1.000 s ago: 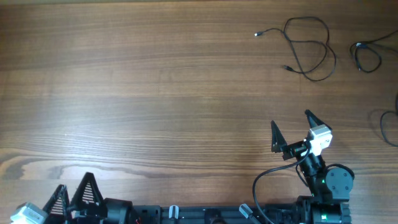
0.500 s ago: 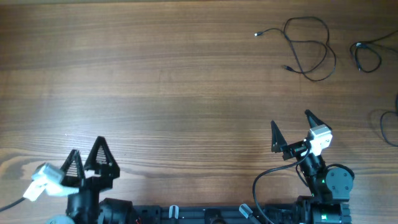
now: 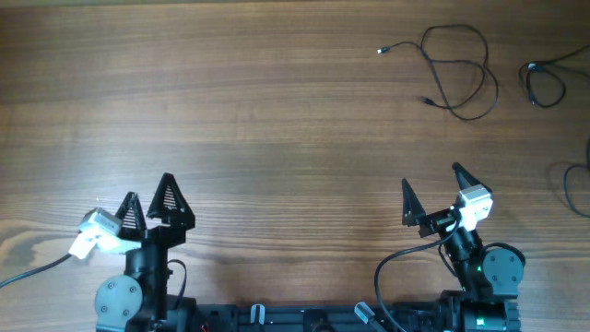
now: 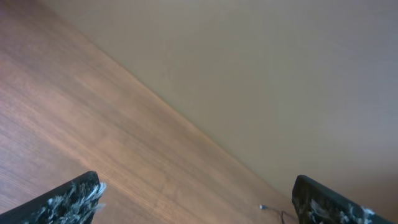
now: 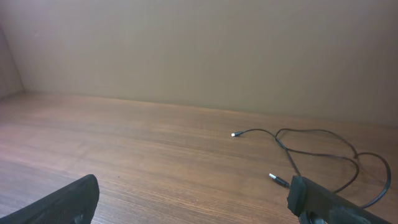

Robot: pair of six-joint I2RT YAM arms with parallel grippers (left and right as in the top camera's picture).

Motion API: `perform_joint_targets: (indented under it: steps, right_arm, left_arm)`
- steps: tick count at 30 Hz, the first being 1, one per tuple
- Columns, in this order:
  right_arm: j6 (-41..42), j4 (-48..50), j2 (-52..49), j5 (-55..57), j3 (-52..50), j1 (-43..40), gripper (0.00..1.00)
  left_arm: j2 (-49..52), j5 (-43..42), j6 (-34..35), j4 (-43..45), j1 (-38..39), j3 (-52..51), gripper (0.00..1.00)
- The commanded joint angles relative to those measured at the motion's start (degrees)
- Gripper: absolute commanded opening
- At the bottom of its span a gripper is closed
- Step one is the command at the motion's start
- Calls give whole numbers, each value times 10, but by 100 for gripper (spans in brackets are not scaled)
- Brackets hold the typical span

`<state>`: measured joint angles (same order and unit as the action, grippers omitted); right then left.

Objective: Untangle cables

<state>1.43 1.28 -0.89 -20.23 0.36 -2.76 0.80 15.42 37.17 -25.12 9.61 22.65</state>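
The left pincer (image 3: 149, 189) stood at the near left of the worktop (image 3: 230, 111) and the right pincer (image 3: 430, 175) at the near right, both gaping wide and holding nothing. The cables (image 3: 458, 72) lay well apart from them at the far right, in loose loops, some cut off by the right edge.

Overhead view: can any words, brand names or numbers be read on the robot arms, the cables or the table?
None. No readable text shows in any view: the left gripper, right gripper, cables and table carry no legible words, labels or numbers.
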Motion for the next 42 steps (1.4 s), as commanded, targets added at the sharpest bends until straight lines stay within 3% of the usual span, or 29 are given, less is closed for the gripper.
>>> perform_joint_targets:
  steps: [1, 22, 29, 42]
  right_arm:
    - [2, 3, 6, 10, -1, 3, 100]
    - [2, 3, 6, 10, -1, 3, 100]
    - [2, 3, 6, 10, -1, 3, 100]
    - [1, 3, 6, 10, -1, 3, 100]
  left_arm:
    - [-4, 44, -1, 12, -4, -24, 100]
    - [-4, 72, -10, 130, -4, -152, 100]
    - [-4, 71, -70, 165, -4, -183, 100]
    - [2, 70, -70, 224, -4, -221, 100]
